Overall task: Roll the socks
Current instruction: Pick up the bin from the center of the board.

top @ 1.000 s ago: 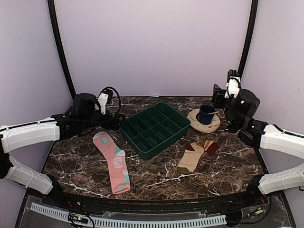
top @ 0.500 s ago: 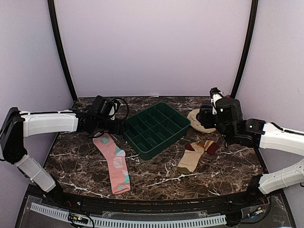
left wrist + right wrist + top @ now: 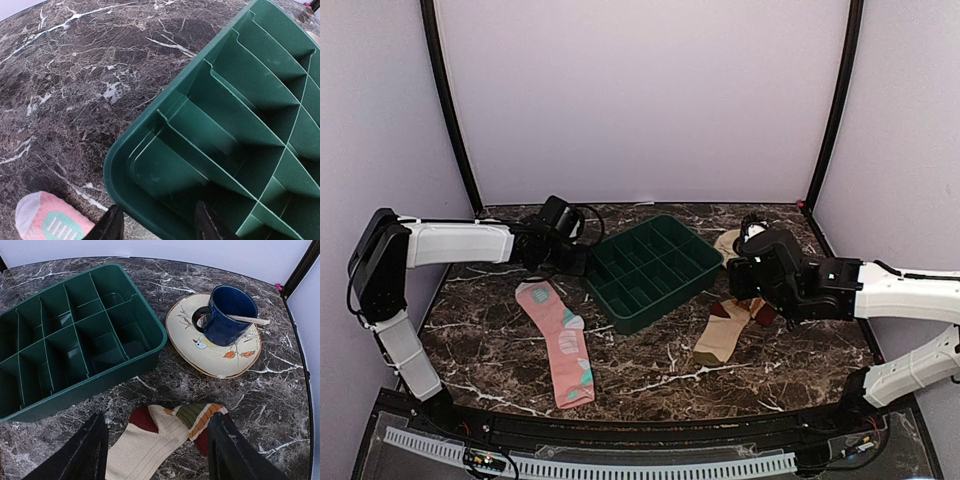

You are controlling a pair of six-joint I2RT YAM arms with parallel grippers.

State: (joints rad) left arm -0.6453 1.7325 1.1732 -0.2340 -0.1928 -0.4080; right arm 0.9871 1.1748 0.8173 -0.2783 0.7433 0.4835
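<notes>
From above, the pink sock with teal and white patches (image 3: 562,340) lies flat and full length on the left of the dark marble desk (image 3: 650,370), its cuff towards the near edge. The tan-beige sock with dark maroon heel and toe (image 3: 723,335) lies on the right, bent at the heel. The green plastic divided tray (image 3: 620,318) sits between them, close to both. Neither sock is rolled.

That view hides the fingers of both arms. The left wrist camera shows the left gripper (image 3: 159,225) with its jaws apart at the tray's left corner, one finger outside the wall and one over a compartment. Only the pink sock's toe end shows there, just beside the outer finger.

The right wrist camera shows the right gripper (image 3: 157,455) spread wide above the tan sock's toe end, holding nothing. It also shows what the arm covers from above: a blue mug (image 3: 227,315) with a pale stick (image 3: 247,319) in it, standing on a cream painted plate (image 3: 220,367) far right of the tray
</notes>
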